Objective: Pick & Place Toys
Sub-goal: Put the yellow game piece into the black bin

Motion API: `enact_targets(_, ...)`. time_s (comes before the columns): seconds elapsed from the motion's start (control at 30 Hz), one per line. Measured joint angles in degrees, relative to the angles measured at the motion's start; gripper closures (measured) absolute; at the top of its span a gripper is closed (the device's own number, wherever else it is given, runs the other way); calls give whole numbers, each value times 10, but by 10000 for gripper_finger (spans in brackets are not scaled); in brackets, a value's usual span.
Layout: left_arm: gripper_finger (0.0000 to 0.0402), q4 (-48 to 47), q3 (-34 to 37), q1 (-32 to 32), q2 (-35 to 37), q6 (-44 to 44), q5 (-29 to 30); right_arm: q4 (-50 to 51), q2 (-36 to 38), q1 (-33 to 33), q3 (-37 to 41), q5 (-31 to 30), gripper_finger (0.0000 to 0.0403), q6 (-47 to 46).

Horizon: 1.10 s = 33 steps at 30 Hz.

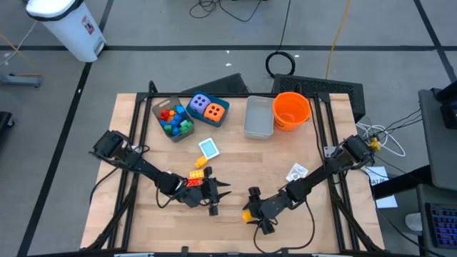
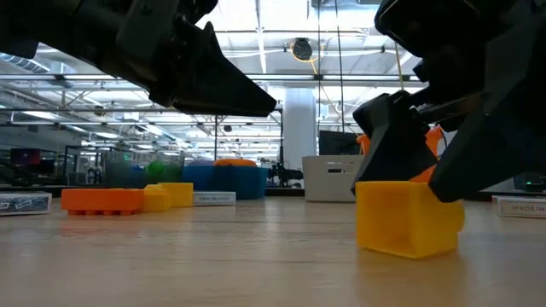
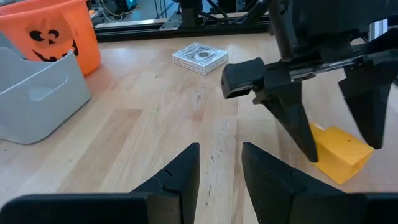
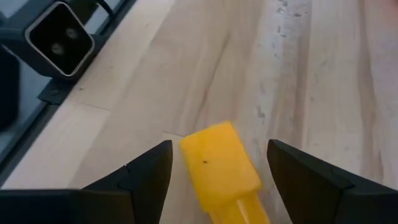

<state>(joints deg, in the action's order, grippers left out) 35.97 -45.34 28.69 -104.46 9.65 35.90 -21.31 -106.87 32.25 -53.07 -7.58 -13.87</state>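
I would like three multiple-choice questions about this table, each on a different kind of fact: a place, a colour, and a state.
1. Where does the orange bucket stand?
A. beside the grey bin
B. inside the grey bin
C. at the near edge

2. What colour is the brick by the right claw?
A. blue
B. yellow
C. green

3. How is the right claw?
A. shut on the brick
B. out of view
C. open

Answers: 1 A, the high view shows them side by side; 2 B, the right wrist view shows it; 3 C, both fingers stand clear of the brick.

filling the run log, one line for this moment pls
right end effector: open, around yellow brick | left end effector: open, empty | brick on table
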Motion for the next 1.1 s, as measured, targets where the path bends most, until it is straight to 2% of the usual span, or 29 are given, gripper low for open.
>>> enact_targets(0.53, 273, -3, 0, 0, 0, 0, 0, 23, 0, -4, 0, -5, 149, 43)
enact_targets(0.7, 273, -4, 0, 0, 0, 0, 0, 45, 0, -3, 0, -31, 154, 58)
enact_targets(0.83, 273, -4, 0, 0, 0, 0, 0, 45, 0, -4, 0, -31, 179, 75)
enact_targets(1.1, 273, -4, 0, 0, 0, 0, 0, 45, 0, -15, 0, -30, 260, 77)
